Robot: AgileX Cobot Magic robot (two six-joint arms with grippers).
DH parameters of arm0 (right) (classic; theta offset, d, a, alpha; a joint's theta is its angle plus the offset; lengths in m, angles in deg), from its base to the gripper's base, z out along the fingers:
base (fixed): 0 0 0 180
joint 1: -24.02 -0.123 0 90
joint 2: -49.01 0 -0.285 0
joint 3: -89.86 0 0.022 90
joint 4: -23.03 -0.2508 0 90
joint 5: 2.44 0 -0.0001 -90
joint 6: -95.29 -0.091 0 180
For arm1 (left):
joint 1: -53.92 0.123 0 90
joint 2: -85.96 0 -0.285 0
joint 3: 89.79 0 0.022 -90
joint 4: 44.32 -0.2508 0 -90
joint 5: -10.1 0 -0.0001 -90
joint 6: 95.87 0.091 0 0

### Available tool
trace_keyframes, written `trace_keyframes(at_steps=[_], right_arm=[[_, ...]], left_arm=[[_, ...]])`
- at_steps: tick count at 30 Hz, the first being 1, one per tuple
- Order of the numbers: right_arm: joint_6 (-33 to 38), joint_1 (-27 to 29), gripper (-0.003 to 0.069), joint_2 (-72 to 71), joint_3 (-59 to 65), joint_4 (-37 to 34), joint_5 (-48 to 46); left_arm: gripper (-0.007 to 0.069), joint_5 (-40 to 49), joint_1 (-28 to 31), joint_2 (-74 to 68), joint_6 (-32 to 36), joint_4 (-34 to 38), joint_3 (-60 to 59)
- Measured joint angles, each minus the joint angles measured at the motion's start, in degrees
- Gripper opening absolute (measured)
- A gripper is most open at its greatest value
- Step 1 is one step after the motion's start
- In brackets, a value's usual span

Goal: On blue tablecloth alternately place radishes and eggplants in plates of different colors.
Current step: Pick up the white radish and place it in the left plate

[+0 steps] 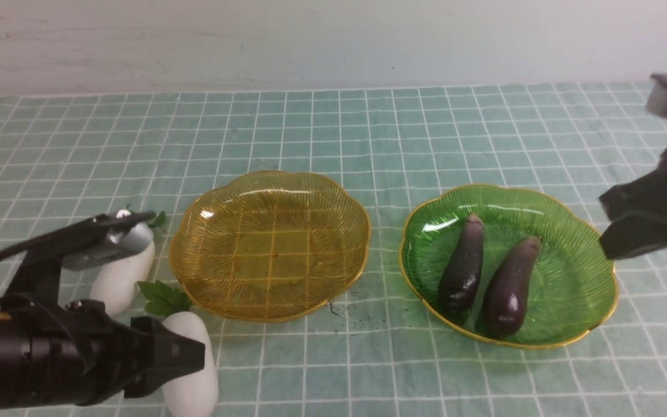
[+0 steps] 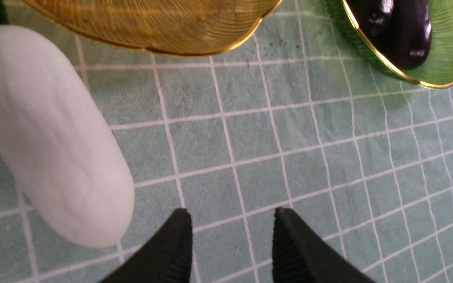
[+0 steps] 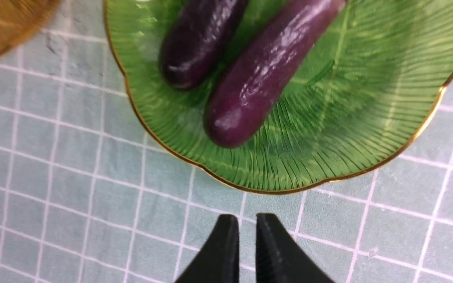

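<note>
in the lower left corner of the front view the left gripper (image 2: 232,215) hangs low over the cloth, its jaws parted with a clear gap and nothing between them. just beside it lies the near radish (image 1: 197,391), white and oblong, its green leaf (image 1: 162,296) pointing up the frame towards the amber plate (image 1: 270,243). a little higher at the left, the second radish (image 1: 118,279) lies partly behind the arm, near that plate's left rim. the amber plate sits at centre left and holds nothing. at centre right, well apart from it, the green plate (image 1: 574,272) holds both eggplants (image 1: 464,263), side by side and about parallel, stem caps towards the top of the frame. at the right edge the right gripper (image 3: 246,221) hovers just outside the green plate's rim, jaws drawn almost together on nothing. the blue tablecloth (image 1: 333,127) runs up to a pale wall (image 1: 333,40) across the top.
</note>
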Motion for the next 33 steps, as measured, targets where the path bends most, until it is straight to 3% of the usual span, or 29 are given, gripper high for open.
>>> trace_keyframes(at_steps=[4, 8, 13, 19, 28, 33], right_arm=[[0.0, 0.0, 0.0015, -11.4, 0.0, 1.2, -1.0], [0.0, 0.0, 0.0013, -20.8, 0.0, 3.0, -1.8], [0.0, 0.0, 0.0012, -29.9, 0.0, 3.5, -2.6], [0.0, 0.0, 0.0012, -34.0, 0.0, 3.5, -2.9], [-0.2, 0.0, 0.0012, -34.8, 6.8, 3.6, -3.0], [-0.1, 0.0, 0.0012, -34.8, 14.9, 3.6, -2.9]], left_arm=[[0.0361, 1.3, 0.0, 0.0, -11.1, -10.7, 2.5], [0.0375, 2.3, 0.0, -0.7, -20.8, -21.2, 2.6], [0.0374, 2.4, 0.0, -4.3, -29.4, -24.9, 2.6], [0.0374, 0.4, 0.0, -9.9, -28.2, -21.9, 2.6], [0.0374, -5.1, 0.0, -19.4, -13.1, -11.6, 2.9], [0.0395, -6.8, 0.0, -20.8, -10.3, -11.2, 3.7]])
